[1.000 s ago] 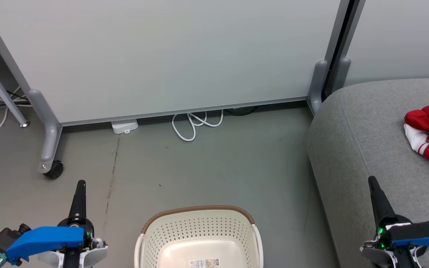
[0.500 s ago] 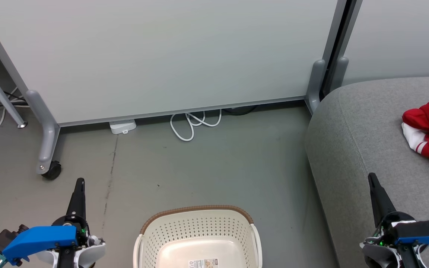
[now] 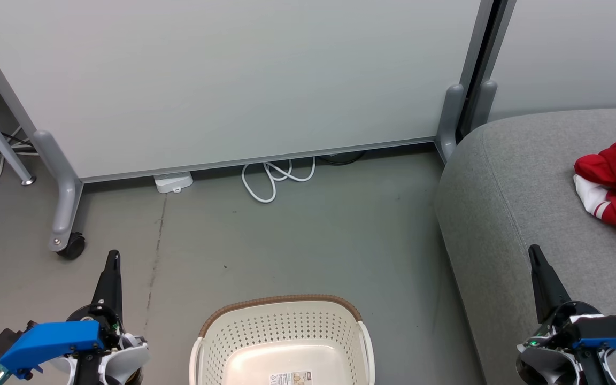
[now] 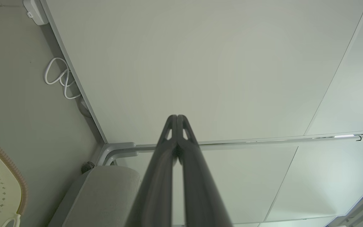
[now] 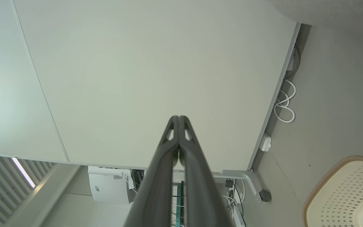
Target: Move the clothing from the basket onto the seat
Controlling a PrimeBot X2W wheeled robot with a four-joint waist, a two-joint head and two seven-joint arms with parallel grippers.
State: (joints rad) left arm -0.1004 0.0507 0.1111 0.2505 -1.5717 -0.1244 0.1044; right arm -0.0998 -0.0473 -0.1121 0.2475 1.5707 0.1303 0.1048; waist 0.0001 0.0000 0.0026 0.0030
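Grey floor, view merely drifting: basket empty, red clothing on sofa; left fingers, right fingers pressed together, holding nothing.

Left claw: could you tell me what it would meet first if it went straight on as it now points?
Probably the pale partition panel: the shut left claw points at it with nothing between, though the distance is unclear.

Soft, even light with faint shadows. Both wrist views bend the panel edges away from the fingers, whose bases blur. A bright strip glows beside the right gripper.
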